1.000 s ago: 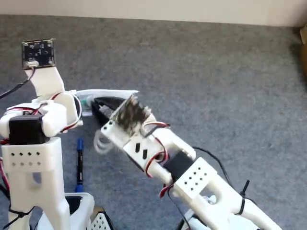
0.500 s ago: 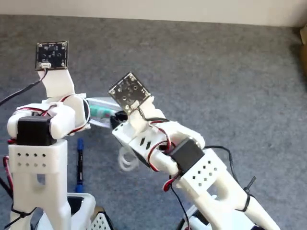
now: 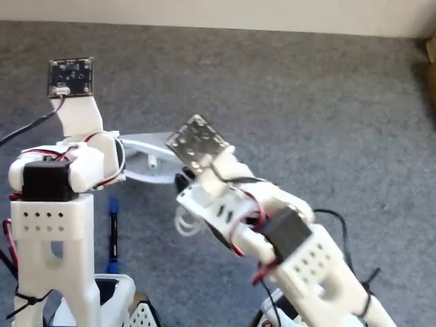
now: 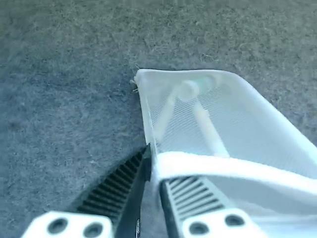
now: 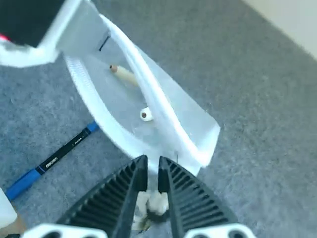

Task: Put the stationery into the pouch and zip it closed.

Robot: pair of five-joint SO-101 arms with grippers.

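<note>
A white mesh pouch hangs off the carpet between the two arms. My left gripper is shut on the white band of the pouch at its rim. Through the mesh I see white pens lying inside. My right gripper sits at the opposite end of the pouch, fingers nearly together, with a small white piece between them that looks like the zip pull. The mouth stands open, with a pencil inside. A blue and black pen lies on the carpet outside the pouch.
Grey carpet covers the whole surface, with open room to the right and far side. The left arm's base stands beside the loose pen. White loops hang under the right gripper.
The right arm has swung to the right and nearer the front, pulling its end of the pouch along. The left arm moved to the right, then slightly back left. The green item in the pouch shows faintly through the mesh.
</note>
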